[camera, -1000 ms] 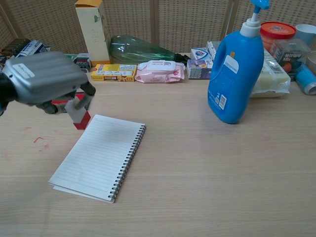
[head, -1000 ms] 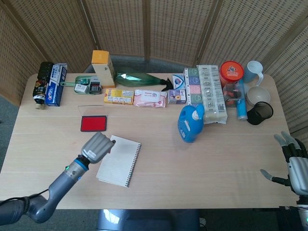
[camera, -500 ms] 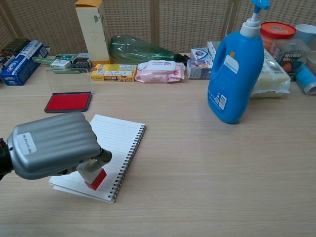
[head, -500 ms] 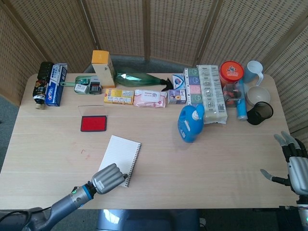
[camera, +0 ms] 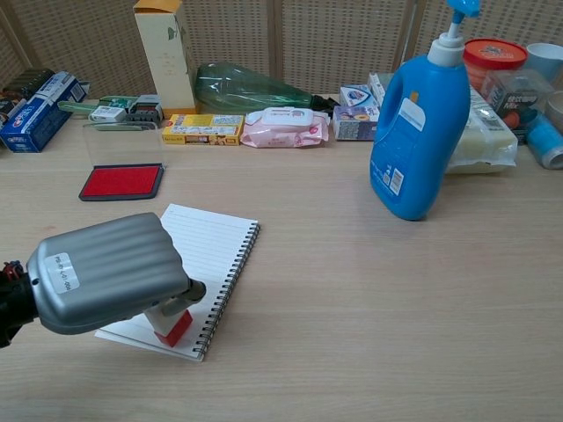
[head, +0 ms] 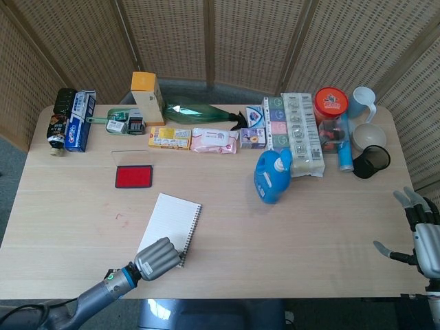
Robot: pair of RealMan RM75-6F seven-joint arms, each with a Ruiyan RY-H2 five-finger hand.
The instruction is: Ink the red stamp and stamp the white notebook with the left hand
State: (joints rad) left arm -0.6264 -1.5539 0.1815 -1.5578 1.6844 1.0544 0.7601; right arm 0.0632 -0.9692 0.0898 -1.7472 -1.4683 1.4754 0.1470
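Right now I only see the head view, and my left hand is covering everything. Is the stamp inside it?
Observer: Yes. The chest view shows the left hand holding the red stamp under its fingers.
Operator: Is it touching the notebook?
Observer: Its red end looks pressed down on the notebook page, at the near edge close to the spiral.
Operator: Is there a red mark on the paper?
Observer: None shows on the uncovered lined page. Under the stamp I cannot tell.
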